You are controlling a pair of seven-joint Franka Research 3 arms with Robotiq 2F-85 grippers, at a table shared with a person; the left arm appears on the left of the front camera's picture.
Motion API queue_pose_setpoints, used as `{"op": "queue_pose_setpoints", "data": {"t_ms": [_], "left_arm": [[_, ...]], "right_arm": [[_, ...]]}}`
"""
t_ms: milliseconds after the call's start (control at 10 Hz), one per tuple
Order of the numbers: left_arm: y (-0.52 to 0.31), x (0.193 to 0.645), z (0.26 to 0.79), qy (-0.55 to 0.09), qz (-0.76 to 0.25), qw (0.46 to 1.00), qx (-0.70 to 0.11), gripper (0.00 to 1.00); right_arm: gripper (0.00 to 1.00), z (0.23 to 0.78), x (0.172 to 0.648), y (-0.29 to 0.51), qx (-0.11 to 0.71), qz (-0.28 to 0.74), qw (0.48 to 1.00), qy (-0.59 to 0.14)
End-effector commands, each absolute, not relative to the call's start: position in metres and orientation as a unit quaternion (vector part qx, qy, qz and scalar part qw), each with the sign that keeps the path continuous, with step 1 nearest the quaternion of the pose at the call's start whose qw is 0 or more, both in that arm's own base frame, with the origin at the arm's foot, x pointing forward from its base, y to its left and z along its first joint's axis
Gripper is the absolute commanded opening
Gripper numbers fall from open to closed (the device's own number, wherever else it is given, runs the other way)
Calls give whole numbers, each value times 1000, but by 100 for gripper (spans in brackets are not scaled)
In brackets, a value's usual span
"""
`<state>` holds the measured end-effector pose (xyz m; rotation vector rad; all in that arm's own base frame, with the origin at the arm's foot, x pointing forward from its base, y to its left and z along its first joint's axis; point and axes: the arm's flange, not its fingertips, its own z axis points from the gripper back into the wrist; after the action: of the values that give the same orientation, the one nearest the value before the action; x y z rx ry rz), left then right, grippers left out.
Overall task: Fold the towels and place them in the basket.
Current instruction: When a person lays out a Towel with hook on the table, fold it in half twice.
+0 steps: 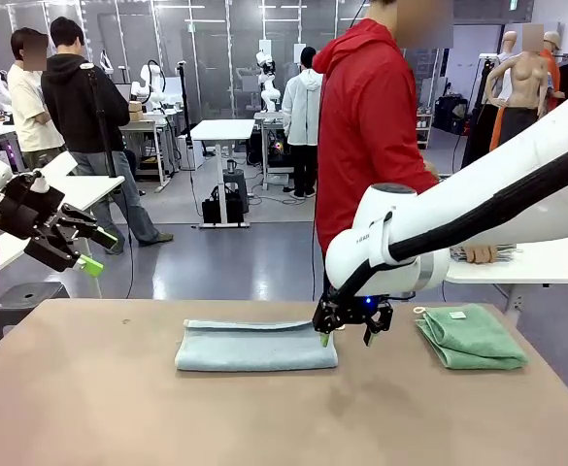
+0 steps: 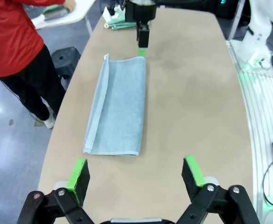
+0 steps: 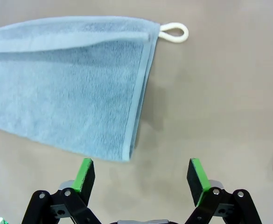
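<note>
Here, the right end effector [image 1: 347,338] hangs wide beside the end of the blue-grey towel [image 1: 256,347] on the desk [image 1: 89,388]. The left end effector [image 1: 97,250], also wide, hangs well apart.

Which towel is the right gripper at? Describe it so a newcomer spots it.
On the tan table, look mid-table beside the open right gripper. The pale blue-grey towel lies there folded into a long strip. Like the mint green towel to the robot's right, it carries a white loop at one corner.
</note>
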<state>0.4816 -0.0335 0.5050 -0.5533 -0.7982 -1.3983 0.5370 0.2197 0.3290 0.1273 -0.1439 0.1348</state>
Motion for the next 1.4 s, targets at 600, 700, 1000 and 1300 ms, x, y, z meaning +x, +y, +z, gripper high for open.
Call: {"op": "queue_pose_setpoints", "data": {"t_ms": [600, 700, 1000, 1300], "left_arm": [[-34, 478, 505, -357, -615, 661, -239, 100], [-34, 478, 505, -357, -615, 661, -239, 100], [-34, 478, 505, -357, -615, 661, -239, 100], [-34, 478, 505, -357, -615, 661, -239, 100]], "right_arm": [[100, 295, 587, 256, 32, -15, 994, -105], [100, 292, 589, 258, 30, -24, 995, -97], [100, 287, 595, 263, 31, -34, 996, -83], [80, 289, 594, 265, 22, -40, 995, -86]]}}
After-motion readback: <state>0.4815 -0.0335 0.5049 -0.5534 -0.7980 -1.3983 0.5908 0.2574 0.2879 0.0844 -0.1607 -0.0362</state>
